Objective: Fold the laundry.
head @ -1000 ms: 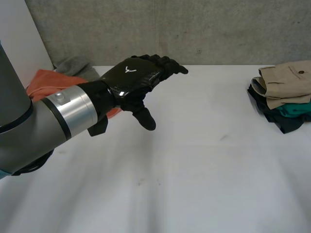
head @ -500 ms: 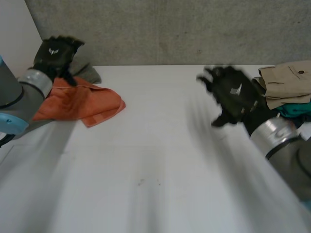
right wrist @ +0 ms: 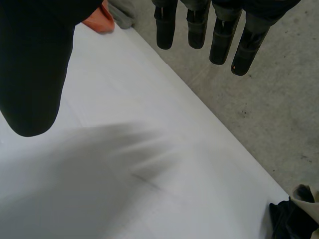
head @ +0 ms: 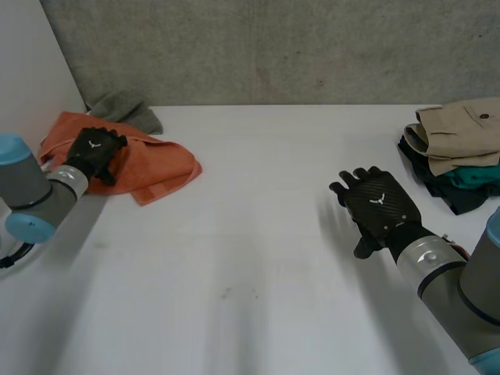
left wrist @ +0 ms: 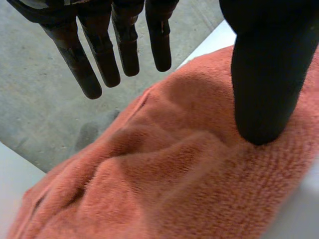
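Down from the back-left corner, where it was raised half a second ago, the left robot hand (head: 94, 152) now sits low over the orange towel (head: 152, 166). The towel lies crumpled at the far left of the tabletop (head: 250, 258), with a grey cloth (head: 125, 108) just behind it. In the left wrist view the fingers are straight and held apart from the thumb, with towel pile beneath them and nothing pinched. I cannot tell whether the thumb tip touches the towel.

This looks like the fetching step: the next piece is being reached for, and folding has not begun. The next move calls for closing fingers and thumb on a ridge or edge of the towel. It then has to be drawn to the bare middle of the tabletop and spread flat.

Further right, the right robot hand (head: 379, 205) has dropped lower and come nearer the camera than before. It hangs over bare tabletop with fingers straight and spread, holding nothing. The stack of folded clothes (head: 457, 144) rests at the far right, apart from that hand.
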You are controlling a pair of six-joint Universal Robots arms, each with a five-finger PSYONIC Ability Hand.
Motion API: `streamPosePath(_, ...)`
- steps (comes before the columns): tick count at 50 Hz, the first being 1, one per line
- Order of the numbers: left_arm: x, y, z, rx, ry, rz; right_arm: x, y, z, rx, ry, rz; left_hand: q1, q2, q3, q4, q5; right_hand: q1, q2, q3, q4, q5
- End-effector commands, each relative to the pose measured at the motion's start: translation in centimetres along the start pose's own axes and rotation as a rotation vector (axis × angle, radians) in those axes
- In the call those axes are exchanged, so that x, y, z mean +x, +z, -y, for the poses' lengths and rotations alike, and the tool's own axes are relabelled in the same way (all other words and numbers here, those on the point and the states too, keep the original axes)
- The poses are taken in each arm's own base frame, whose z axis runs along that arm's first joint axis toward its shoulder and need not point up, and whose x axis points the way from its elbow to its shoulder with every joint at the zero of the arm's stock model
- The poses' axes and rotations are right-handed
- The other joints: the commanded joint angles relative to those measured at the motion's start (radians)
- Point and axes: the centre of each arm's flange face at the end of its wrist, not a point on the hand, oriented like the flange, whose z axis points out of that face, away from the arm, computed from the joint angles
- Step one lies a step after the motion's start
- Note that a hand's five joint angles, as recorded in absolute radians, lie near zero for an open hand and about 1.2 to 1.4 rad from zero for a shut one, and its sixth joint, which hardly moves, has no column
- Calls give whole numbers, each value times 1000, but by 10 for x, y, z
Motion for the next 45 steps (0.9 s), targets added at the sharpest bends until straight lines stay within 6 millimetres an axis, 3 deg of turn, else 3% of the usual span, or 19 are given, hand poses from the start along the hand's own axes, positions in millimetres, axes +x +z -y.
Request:
streamPosePath(1,12,-3,-3,-34,-17,-35,-1,1,-2,-6,2,3,71,69,68,65,61,-29,-49,-46,-66,-60)
streamPosePath(11,16,-3,-3,-42,-17,-47,-2,3,-5,-13,2,9,94,92,91,89,84,-29,-49,-46,-66,-60)
streamPosePath(15,16,1,-5,-38,-12,-41,-4,4,-8,-22,5,14,498,496,495,493,488,-29,-49,-46,-66,-60)
streamPosePath(17,18,2,-6,-37,-11,-39,-4,4,-9,-26,7,16,927,924,923,921,916,-29,-49,-46,-66,-60)
streamPosePath(19,19,3,-3,-32,-4,-35,-4,4,-9,-27,7,15,978,975,974,972,967,-29,-49,-46,-66,-60)
streamPosePath(23,19,5,6,-32,9,8,-3,4,-9,-28,7,10,978,975,974,972,967,-29,-49,-46,-66,-60)
streamPosePath(27,16,-1,49,20,14,42,-2,5,-9,-28,6,7,978,975,974,972,967,-29,-49,-46,-66,-60)
streamPosePath(28,21,-7,67,42,3,28,-1,5,-9,-27,8,5,978,975,974,972,967,-29,-49,-46,-66,-60)
streamPosePath(31,32,-20,90,67,-45,-4,3,6,-10,-30,9,-10,978,975,974,972,967,-29,-49,-46,-66,-60)
streamPosePath(32,39,-30,110,92,-88,-26,4,6,-10,-30,9,-13,978,975,974,972,967,-29,-49,-46,-66,-60)
streamPosePath(35,55,-48,140,126,-170,-71,9,6,-10,-31,9,-31,978,975,974,972,967,-29,-49,-46,-66,-60)
streamPosePath(36,71,-62,156,142,-230,-126,10,7,-9,-30,8,-36,978,975,974,972,967,-29,-49,-46,-66,-60)
streamPosePath(38,93,-77,169,153,-289,-203,14,7,-10,-33,9,-51,978,975,974,972,967,-29,-49,-46,-66,-60)
streamPosePath(39,116,-92,180,159,-343,-294,15,7,-10,-35,10,-57,978,975,974,972,967,-29,-49,-46,-66,-60)
streamPosePath(45,185,-140,195,119,-506,-578,30,9,-11,-47,30,-117,978,975,974,972,967,-29,-49,-46,-66,-60)
